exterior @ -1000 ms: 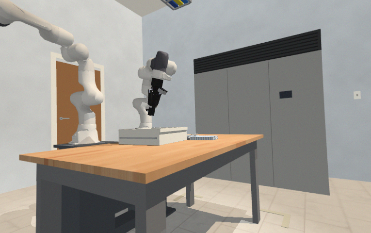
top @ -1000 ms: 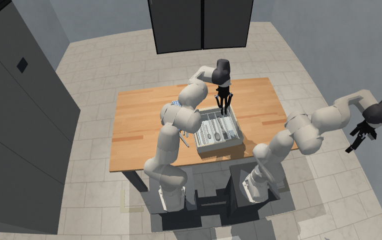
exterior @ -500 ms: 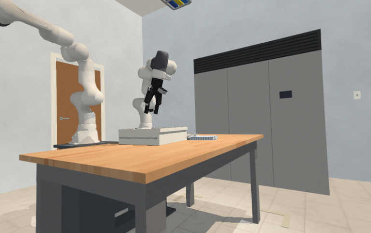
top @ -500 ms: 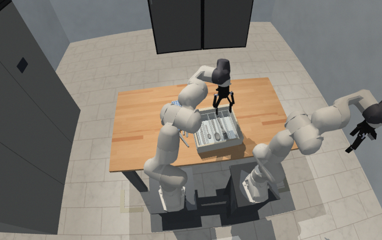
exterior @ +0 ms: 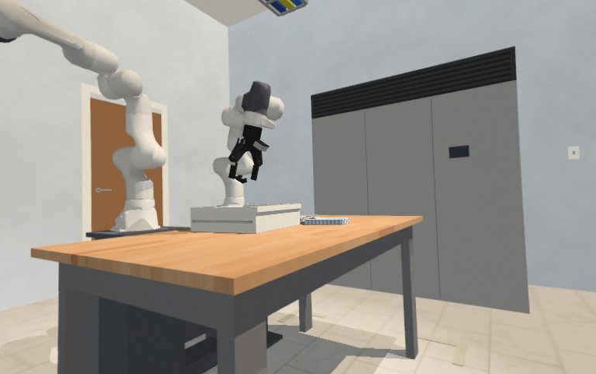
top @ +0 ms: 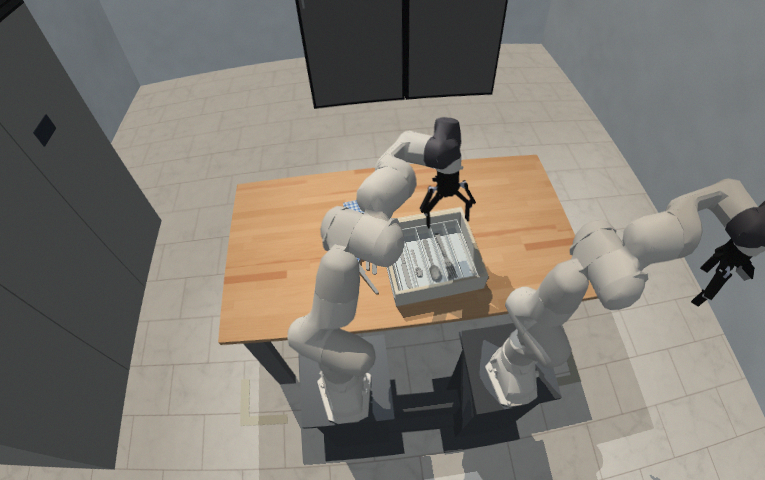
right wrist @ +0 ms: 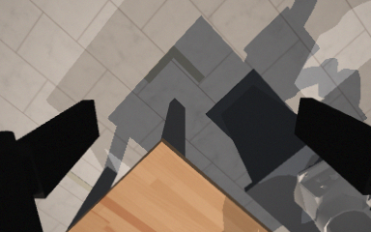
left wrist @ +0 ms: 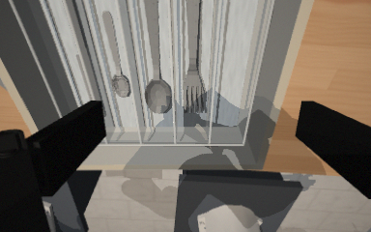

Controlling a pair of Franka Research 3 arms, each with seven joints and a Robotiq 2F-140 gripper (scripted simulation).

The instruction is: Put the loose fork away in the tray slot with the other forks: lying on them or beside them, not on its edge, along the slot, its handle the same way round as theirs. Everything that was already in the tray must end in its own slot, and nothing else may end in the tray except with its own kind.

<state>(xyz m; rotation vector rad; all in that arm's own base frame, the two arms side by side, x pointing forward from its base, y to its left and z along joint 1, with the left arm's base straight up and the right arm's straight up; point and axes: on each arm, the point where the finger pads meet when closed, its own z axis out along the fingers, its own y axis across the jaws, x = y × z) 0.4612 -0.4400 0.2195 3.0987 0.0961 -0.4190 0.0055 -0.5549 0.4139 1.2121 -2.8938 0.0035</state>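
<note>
The cutlery tray [left wrist: 192,144] sits inside a pale box [top: 438,293] [exterior: 224,222]. In one slot, fork metal [left wrist: 193,92] [top: 449,270] lies lengthwise with tines toward the box's arm-side end. The shapes overlap, so I cannot tell how many forks are there. No separate loose fork can be made out. A large spoon [left wrist: 158,97] and a small spoon [left wrist: 121,86] lie in the slots beside it. My left gripper [top: 448,222] [exterior: 243,178] [left wrist: 200,118] is wide open and empty above the tray. My right gripper [top: 722,286] [right wrist: 197,117] is open and empty, off the table's side.
Beside the box on the wooden table [top: 279,237] [exterior: 153,252] [right wrist: 173,193] lie a long metal piece [top: 368,280], other small pieces partly hidden by the left arm, and a blue checked cloth [top: 351,206]. The box walls stand around the tray.
</note>
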